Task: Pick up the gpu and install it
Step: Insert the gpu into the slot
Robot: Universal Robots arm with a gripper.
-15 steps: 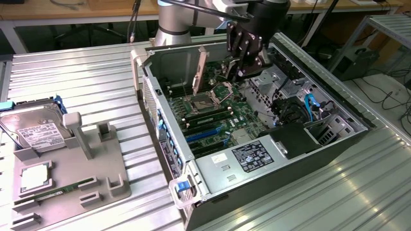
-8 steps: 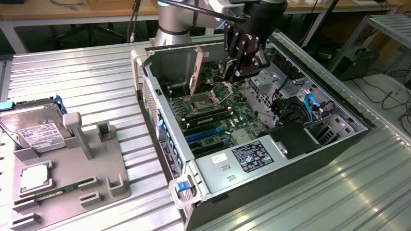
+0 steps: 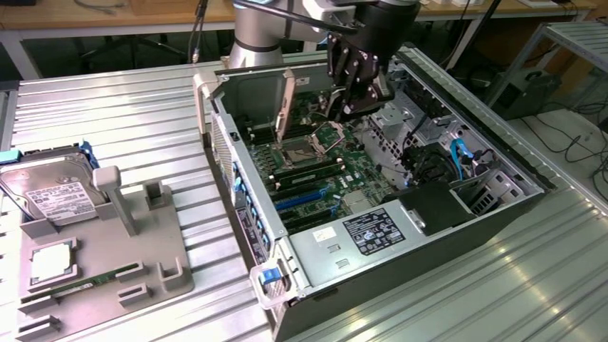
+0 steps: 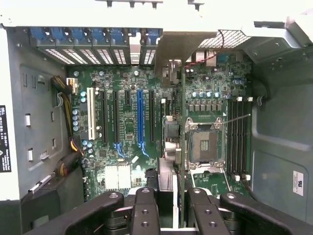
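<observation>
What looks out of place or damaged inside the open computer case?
Nothing looks spilled or broken. One oddity: the processor socket on the motherboard stands open and empty, its thin lever sticking out across the memory slots. The end effector holds the gpu edge-on above the motherboard.

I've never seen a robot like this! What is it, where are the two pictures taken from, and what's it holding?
It is a robot arm with a gripper, its two-fingered hand. One picture comes from a camera standing off to the side; the other from a camera on the arm's wrist, looking down into an open computer case. The gripper pinches the gpu, a thin card seen edge-on. On the metal table beside the case, a grey tray holds a hard drive and a memory stick.
</observation>
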